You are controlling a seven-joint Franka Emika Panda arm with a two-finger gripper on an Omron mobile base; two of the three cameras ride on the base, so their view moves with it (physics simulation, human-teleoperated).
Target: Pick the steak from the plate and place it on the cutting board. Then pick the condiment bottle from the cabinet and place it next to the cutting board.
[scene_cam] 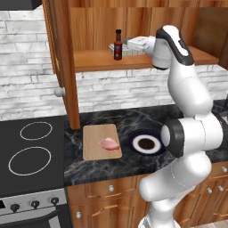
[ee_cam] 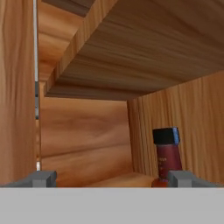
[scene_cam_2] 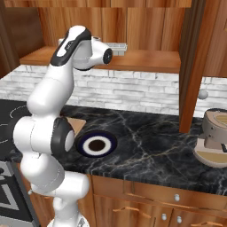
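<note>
On the dark table (scene_cam: 111, 167) near the robot there is one cutting board (scene_cam: 95, 147), made of light wood. One steak (scene_cam: 109, 144) lies flat on the cutting board, close to its right edge. Just to the right of the board sits one round plate (scene_cam: 133, 143) with a dark blue rim. The plate and the board are side by side with a small gap. There is no food on the plate.

To the left of the table is a black stove top (scene_cam: 26, 151) with two white rings drawn on it. At the far right of the table, in the right base view, stands one tan, round kitchen machine (scene_cam_2: 215, 137).

Behind the table is a wall of pale bricks (scene_cam: 26, 84). Above it hangs the cabinet (scene_cam: 67, 62), made of red-brown wood, with one shelf (scene_cam: 95, 61) inside.

One condiment bottle (scene_cam: 118, 45) stands up straight on that shelf. It is dark with a black cap and a red label.

The white arm reaches up to the shelf, and the hand (ee_cam: 111, 178) is inside the cabinet, level with the bottle. The two fingers (ee_cam: 43, 178) are spread wide apart. Nothing is held in the hand. In the hand view the bottle stands just behind the right finger, off to the side and not in the middle of the gap. I cannot tell if that finger touches the bottle.
</note>
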